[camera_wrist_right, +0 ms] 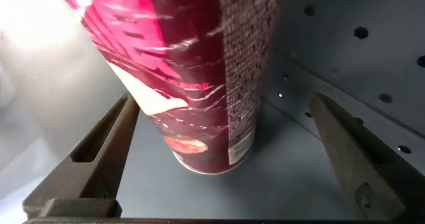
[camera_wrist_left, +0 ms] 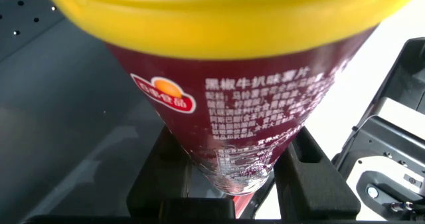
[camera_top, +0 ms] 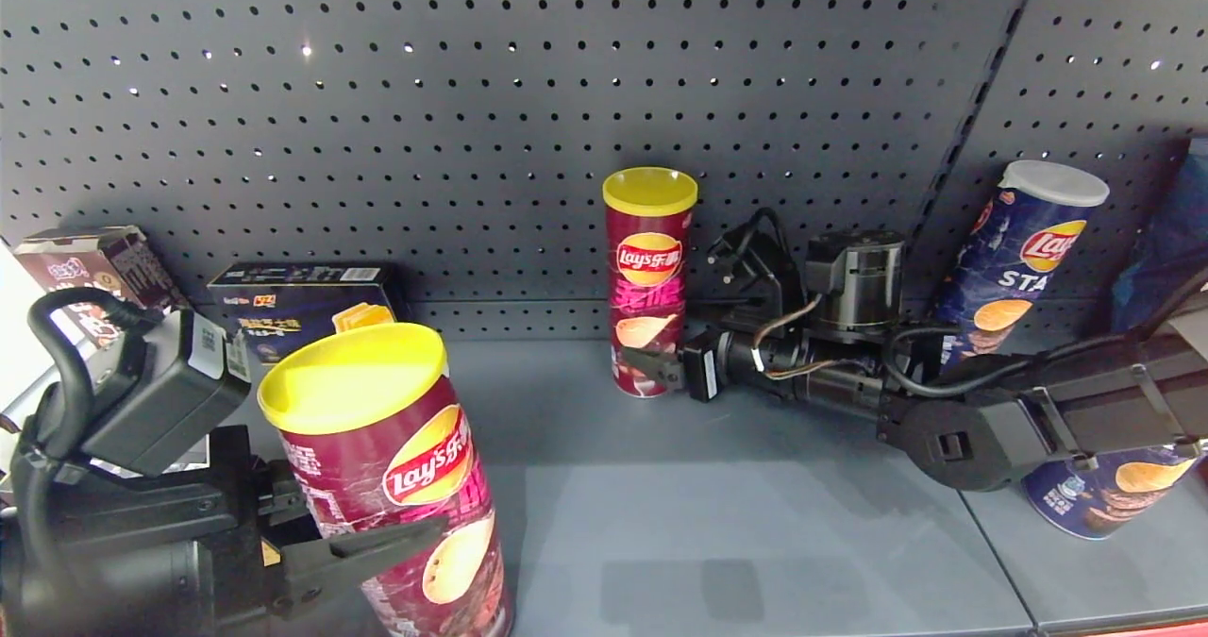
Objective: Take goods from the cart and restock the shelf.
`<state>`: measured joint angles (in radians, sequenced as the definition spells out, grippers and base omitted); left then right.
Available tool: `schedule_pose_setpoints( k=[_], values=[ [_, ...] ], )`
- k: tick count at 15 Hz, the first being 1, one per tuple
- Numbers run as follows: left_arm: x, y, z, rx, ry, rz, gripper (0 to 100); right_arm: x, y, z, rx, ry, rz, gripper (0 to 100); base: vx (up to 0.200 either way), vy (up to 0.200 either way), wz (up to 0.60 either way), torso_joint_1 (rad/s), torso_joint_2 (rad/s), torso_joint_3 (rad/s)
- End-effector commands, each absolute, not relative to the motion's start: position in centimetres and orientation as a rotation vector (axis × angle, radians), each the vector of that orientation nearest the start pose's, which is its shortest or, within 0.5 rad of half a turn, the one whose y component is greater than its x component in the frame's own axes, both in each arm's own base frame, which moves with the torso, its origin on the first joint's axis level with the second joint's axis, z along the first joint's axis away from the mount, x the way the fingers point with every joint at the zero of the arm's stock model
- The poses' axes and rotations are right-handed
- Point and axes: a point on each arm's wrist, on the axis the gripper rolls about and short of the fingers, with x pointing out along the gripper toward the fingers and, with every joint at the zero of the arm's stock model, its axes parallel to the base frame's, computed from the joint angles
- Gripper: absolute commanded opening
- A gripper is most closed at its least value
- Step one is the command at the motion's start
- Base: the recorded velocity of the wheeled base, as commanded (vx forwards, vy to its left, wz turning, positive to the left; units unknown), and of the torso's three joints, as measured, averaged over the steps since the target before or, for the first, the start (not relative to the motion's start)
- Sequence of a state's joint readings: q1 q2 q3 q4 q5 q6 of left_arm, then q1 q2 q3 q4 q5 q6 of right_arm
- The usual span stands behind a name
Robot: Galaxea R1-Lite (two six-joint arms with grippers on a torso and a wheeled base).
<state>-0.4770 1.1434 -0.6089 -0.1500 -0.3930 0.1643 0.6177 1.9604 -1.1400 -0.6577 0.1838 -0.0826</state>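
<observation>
Shelf (camera_top: 755, 524), grey, backed by a perforated panel (camera_top: 472, 99).

Left gripper (camera_top: 368, 524) is seen low at the robot's left, at the front edge of the shelf. Its fingers are pinched on the held can (camera_top: 396, 467), a maroon chip can with a yellow lid, gripped on the lower body. The can is tilted slightly. Whether its base rests on the shelf cannot be told. In the left wrist view the same held can (camera_wrist_left: 252, 98) is seen clamped between the two dark fingers of the left gripper (camera_wrist_left: 232, 177).

Right gripper (camera_top: 651, 361) is placed deep on the shelf, at the lower part of the standing can (camera_top: 648, 278). This second maroon can with a yellow lid is set upright on the shelf, near the panel. In the right wrist view the right gripper (camera_wrist_right: 222, 104) is seen spread wide, with the standing can (camera_wrist_right: 199, 84) between its fingers and a clear gap on at least one side.

Two dark boxes (camera_top: 302, 302) are noted at the back left. A blue can (camera_top: 1024, 250) is leaned against the panel at the right. A second blue can (camera_top: 1104, 491) is set upright, partly hidden by the right arm.
</observation>
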Motion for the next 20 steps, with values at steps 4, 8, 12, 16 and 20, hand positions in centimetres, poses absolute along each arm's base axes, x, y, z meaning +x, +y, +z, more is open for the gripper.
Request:
schedule_pose_setpoints(
  k=[4, 8, 12, 16, 20],
  values=[
    [13.7, -8.1, 21.5, 0.168, 0.310, -0.889, 0, 32.2, 23.4, 18.2, -0.114, 0.127, 0.804, 100, 0.000, 0.000, 0.00, 0.000, 0.00, 0.000],
    [13.9, -7.9, 21.6, 0.164, 0.289, -0.874, 0, 32.5, 23.7, 17.8, -0.115, 0.131, 0.805, 100, 0.000, 0.000, 0.00, 0.000, 0.00, 0.000],
    [13.9, -7.9, 21.6, 0.164, 0.291, -0.875, 0, 33.1, 24.1, 17.2, -0.113, 0.124, 0.804, 0, 0.000, 0.000, 0.00, 0.000, 0.00, 0.000],
    [13.9, -7.9, 21.6, 0.164, 0.292, -0.875, 0, 32.9, 24.0, 17.2, -0.111, 0.120, 0.804, 0, 0.000, 0.000, 0.00, 0.000, 0.00, 0.000],
    [13.9, -7.9, 21.4, 0.164, 0.299, -0.873, 0, 32.0, 23.6, 17.5, -0.112, 0.124, 0.811, 0, 0.000, 0.000, 0.00, 0.000, 0.00, 0.000]
  ],
)
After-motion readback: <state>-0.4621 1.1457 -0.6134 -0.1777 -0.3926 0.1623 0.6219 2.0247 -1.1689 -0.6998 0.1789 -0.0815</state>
